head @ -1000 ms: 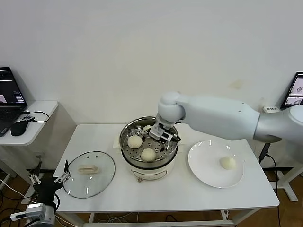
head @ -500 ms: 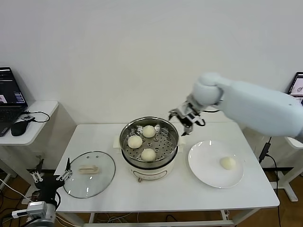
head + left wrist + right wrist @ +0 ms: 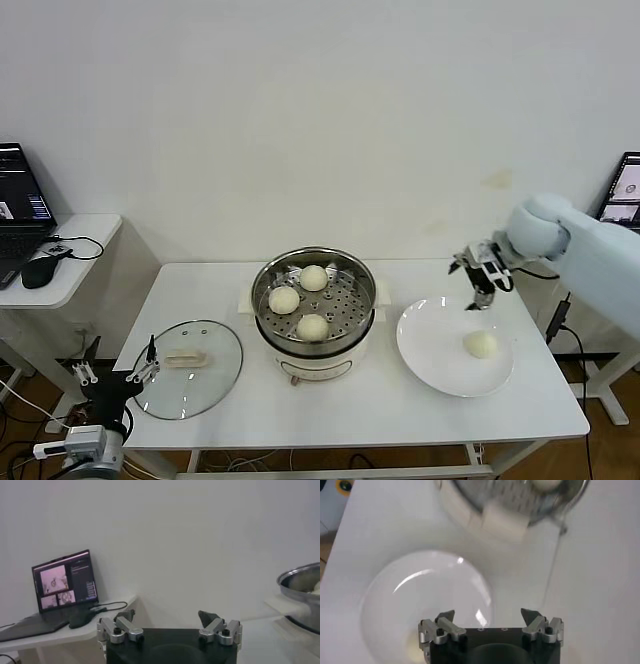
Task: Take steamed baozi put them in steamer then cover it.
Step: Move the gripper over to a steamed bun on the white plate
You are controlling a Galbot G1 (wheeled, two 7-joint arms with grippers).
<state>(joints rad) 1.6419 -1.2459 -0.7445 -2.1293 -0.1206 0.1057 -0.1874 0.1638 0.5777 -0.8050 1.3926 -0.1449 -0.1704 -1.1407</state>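
Two grippers show, both with jaws apart and holding nothing. The right gripper (image 3: 480, 283) hangs in the air above the far right edge of the white plate (image 3: 432, 350), on the right side of the bench (image 3: 380, 405). One steamed baozi (image 3: 482, 344) lies on this plate, near and just below the gripper. To the left stands the steamer (image 3: 314, 296), uncovered, with three more buns (image 3: 312, 326) on its perforated floor. The cover (image 3: 190, 367) lies flat on the bench, left of the steamer. The left gripper (image 3: 112, 375) waits high at the near left corner, just beside the cover's edge.
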